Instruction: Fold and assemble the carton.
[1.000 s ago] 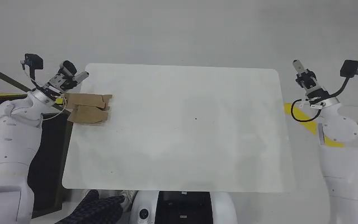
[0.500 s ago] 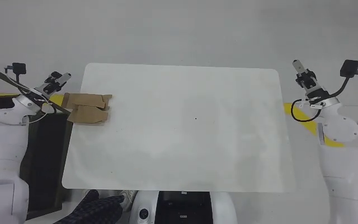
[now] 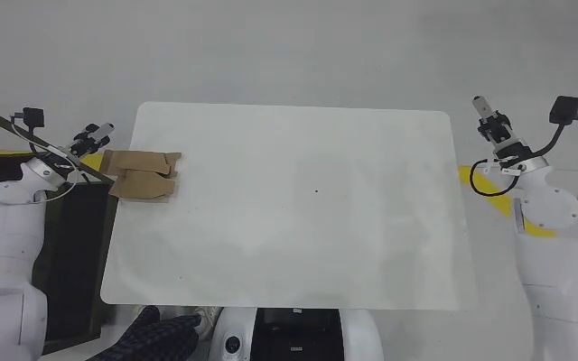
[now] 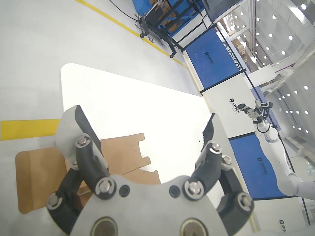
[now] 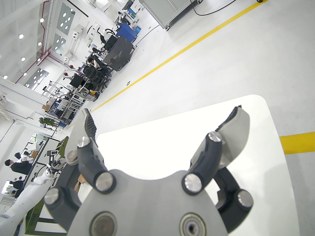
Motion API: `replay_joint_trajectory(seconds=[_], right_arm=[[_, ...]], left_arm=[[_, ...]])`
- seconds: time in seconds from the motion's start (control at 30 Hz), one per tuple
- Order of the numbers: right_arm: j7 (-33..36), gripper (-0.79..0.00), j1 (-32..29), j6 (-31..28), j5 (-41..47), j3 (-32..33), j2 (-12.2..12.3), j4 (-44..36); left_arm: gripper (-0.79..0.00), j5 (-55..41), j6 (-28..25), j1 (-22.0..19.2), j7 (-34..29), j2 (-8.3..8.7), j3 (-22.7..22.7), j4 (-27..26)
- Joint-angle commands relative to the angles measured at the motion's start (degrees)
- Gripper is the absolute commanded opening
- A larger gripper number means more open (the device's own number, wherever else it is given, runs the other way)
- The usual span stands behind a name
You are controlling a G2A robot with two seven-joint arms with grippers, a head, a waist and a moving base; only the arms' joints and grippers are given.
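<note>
1. Found a flat, unfolded brown cardboard carton (image 3: 143,175) lying at the left edge of a white, round-cornered table (image 3: 298,208), toward its far corner, with the outer end jutting a little past that edge.
2. Made out notched flaps (image 4: 141,148) on the carton's inner end, pointing toward the middle of the table and resting flat on the surface.
3. Saw the left gripper (image 3: 97,134) off the table, just beside the carton's outer end and apart from the cardboard, spread wide and empty.
4. From the left wrist view, caught the carton lying below and beyond the black-padded fingers (image 4: 85,124), none of them touching it.
5. Saw the right gripper (image 3: 482,106) past the table's far right corner, well apart from the carton, likewise spread wide with nothing in its grasp.
6. Noted a dark rectangular object (image 3: 77,244) on the floor alongside the table's left side, and a yellow line (image 3: 488,194) on the grey floor near the right arm.
</note>
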Motion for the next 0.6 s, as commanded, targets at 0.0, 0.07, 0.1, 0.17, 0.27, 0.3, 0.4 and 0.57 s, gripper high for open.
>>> replay_joint_trajectory(seconds=[0.0,0.07,0.1,0.17,0.27,0.3,0.4,0.57], right_arm=[[0.0,0.0,0.0,0.0,0.0,0.0,0.0,0.0],[0.0,0.0,0.0,0.0,0.0,0.0,0.0,0.0],[0.0,0.0,0.0,0.0,0.0,0.0,0.0,0.0],[0.0,0.0,0.0,0.0,0.0,0.0,0.0,0.0],[0.0,0.0,0.0,0.0,0.0,0.0,0.0,0.0],[0.0,0.0,0.0,0.0,0.0,0.0,0.0,0.0],[0.0,0.0,0.0,0.0,0.0,0.0,0.0,0.0],[0.0,0.0,0.0,0.0,0.0,0.0,0.0,0.0]], left_arm=[[0.0,0.0,0.0,0.0,0.0,0.0,0.0,0.0],[0.0,0.0,0.0,0.0,0.0,0.0,0.0,0.0],[0.0,-0.1,0.5,0.1,0.3,-0.02,0.0,0.0],[0.0,-0.2,2.8,1.1,1.7,-0.11,0.0,-1.1],[0.0,-0.6,5.3,3.2,2.0,0.29,-0.7,-1.7],[0.0,-0.9,6.0,3.7,1.5,0.53,-1.2,-1.7],[0.0,-1.7,7.4,4.7,0.0,1.55,-3.1,-1.6],[0.0,-1.9,11.8,5.0,-6.3,3.63,-6.2,-1.8]])
